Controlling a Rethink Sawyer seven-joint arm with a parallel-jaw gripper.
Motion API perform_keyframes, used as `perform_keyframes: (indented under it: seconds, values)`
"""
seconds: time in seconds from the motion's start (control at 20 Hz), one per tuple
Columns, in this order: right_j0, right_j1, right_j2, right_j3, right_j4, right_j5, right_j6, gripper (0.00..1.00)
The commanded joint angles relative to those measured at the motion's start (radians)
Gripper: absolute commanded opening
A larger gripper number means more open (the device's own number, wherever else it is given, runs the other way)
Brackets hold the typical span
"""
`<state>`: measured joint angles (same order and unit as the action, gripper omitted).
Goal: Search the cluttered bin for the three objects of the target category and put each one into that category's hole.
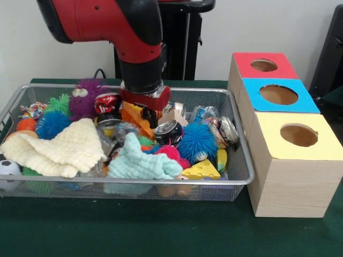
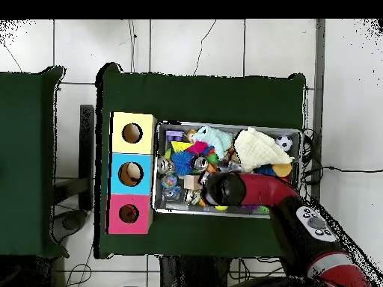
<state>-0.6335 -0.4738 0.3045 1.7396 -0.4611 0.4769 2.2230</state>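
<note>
The silver wire mesh bin (image 1: 225,182) is full of clutter and also shows in the overhead view (image 2: 247,126). My gripper (image 1: 143,110) is lowered into the middle back of the bin, over an orange piece (image 1: 136,119) and beside a crushed dark can (image 1: 169,131). The clutter hides its tips. From above only the red arm (image 2: 254,188) shows over the bin. Three wooden boxes stand beside the bin, each with a round hole: the red-topped box (image 1: 241,61), the blue-topped box (image 1: 252,101) and the yellow-topped box (image 1: 268,134).
In the bin lie a cream cloth (image 1: 61,147), a teal cloth (image 1: 139,163), blue spiky balls (image 1: 196,142), a purple fuzzy toy (image 1: 84,96), a red can (image 1: 107,100), silver cans (image 1: 228,128), a cheese wedge (image 1: 201,170) and a soccer ball (image 1: 8,168).
</note>
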Motion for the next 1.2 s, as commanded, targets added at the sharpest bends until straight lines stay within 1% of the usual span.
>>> perform_keyframes:
  seconds: [0.05, 0.3, 0.6, 0.8, 0.95, 1.1, 1.2]
  values:
    - [-0.051, 0.109, 0.094, -0.196, -0.078, 0.124, -0.293, 0.00]
    - [-0.064, 0.134, 0.106, -0.191, -0.101, 0.082, -0.245, 0.00]
    - [-0.056, 0.123, 0.105, -0.177, -0.098, 0.078, -0.199, 0.00]
    - [-0.033, 0.108, 0.092, -0.138, -0.093, 0.043, -0.130, 0.00]
    - [-0.001, 0.072, 0.079, -0.097, -0.080, 0.026, -0.071, 0.00]
    - [0.012, 0.055, 0.078, -0.096, -0.070, 0.036, -0.062, 0.00]
    - [0.006, 0.049, 0.082, -0.108, -0.070, 0.049, -0.079, 0.00]
